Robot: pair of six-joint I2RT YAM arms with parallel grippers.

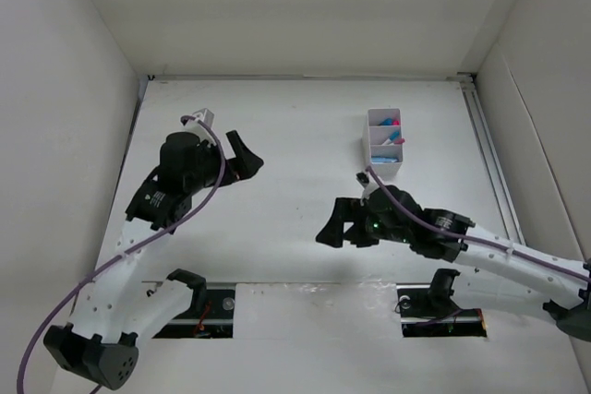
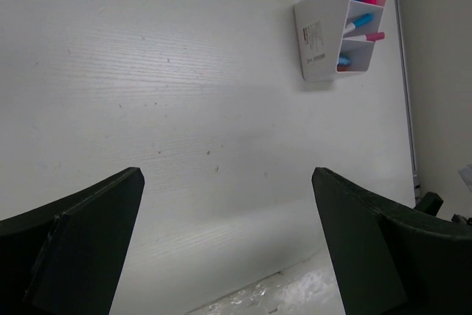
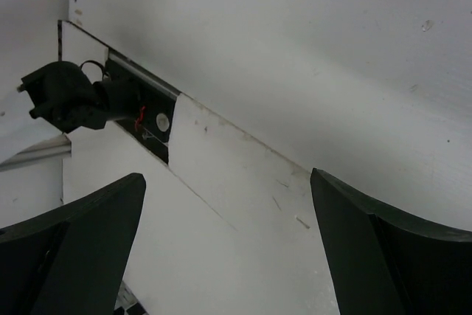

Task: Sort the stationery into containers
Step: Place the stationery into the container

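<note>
The white divided box (image 1: 384, 137) stands at the back right of the table, with pink and blue stationery inside its three compartments. It also shows in the left wrist view (image 2: 333, 23), with blue and pink pieces and a white pen with a pink end inside. My left gripper (image 1: 244, 156) is open and empty, raised at the left, well apart from the box. My right gripper (image 1: 336, 226) is open and empty, near the table's middle front, below the box. No loose stationery shows on the table.
The table is enclosed by white walls on three sides. A metal rail (image 1: 489, 154) runs along the right edge. The arm bases (image 1: 189, 300) sit in dark slots at the near edge; the left one shows in the right wrist view (image 3: 74, 97).
</note>
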